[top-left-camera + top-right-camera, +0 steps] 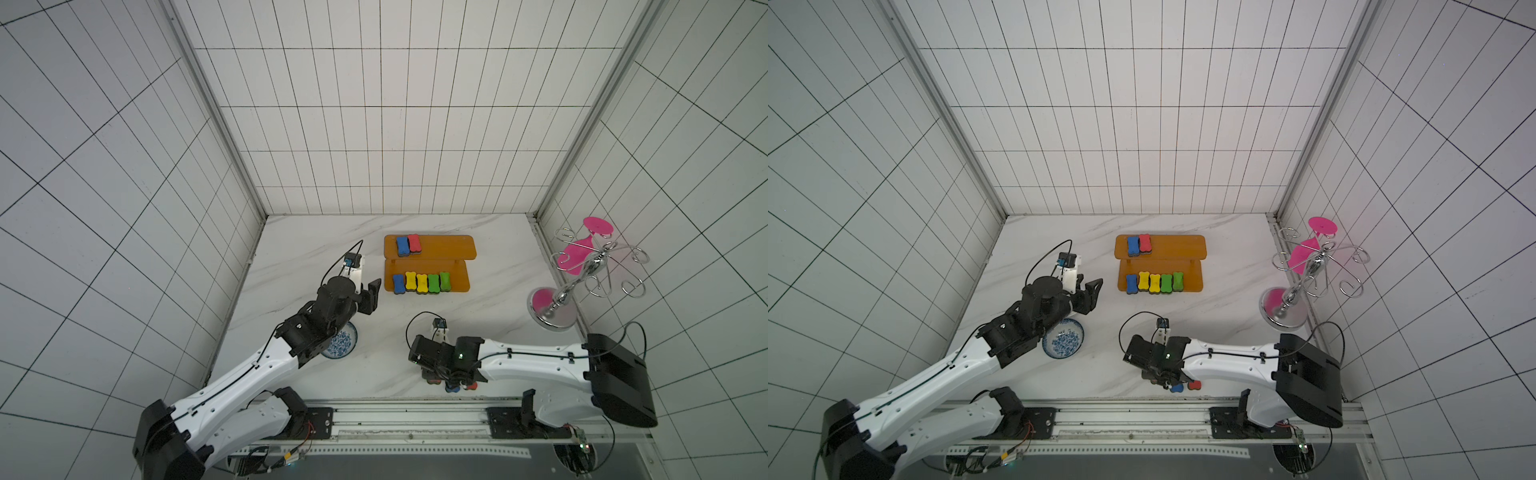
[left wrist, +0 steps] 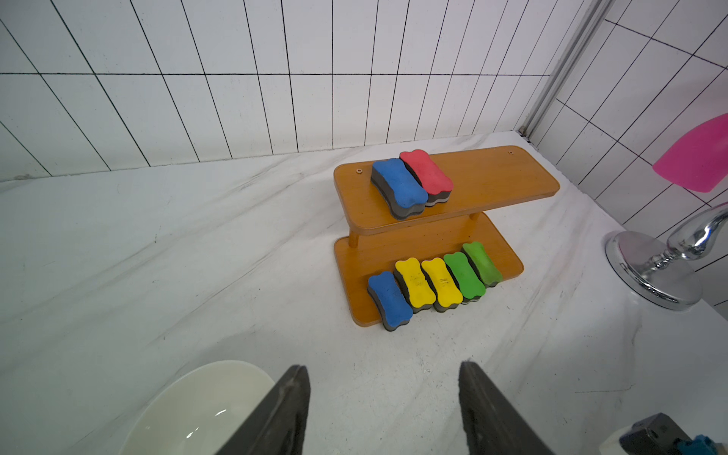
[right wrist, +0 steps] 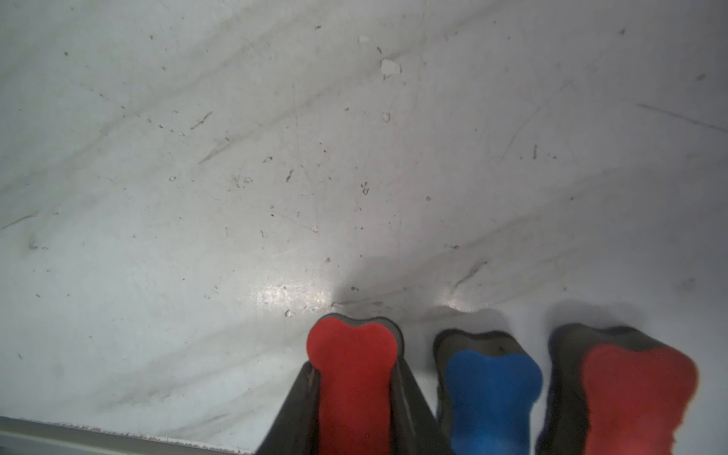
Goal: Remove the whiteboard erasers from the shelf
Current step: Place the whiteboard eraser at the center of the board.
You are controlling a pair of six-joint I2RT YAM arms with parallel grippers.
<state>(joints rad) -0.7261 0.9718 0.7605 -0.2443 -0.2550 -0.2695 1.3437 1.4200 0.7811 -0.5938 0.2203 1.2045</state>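
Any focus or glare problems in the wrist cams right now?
Right wrist view: soft up close, the loose red eraser at the frame edge smeared most; a glare patch on the table. Left wrist view: shelf sharp and evenly lit, fingers slightly soft.

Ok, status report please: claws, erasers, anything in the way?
Left claw open, empty, facing the shelf. Right claw shut on red eraser, beside two loose erasers on the table. Seven erasers on the shelf. Nothing between left claw and shelf.
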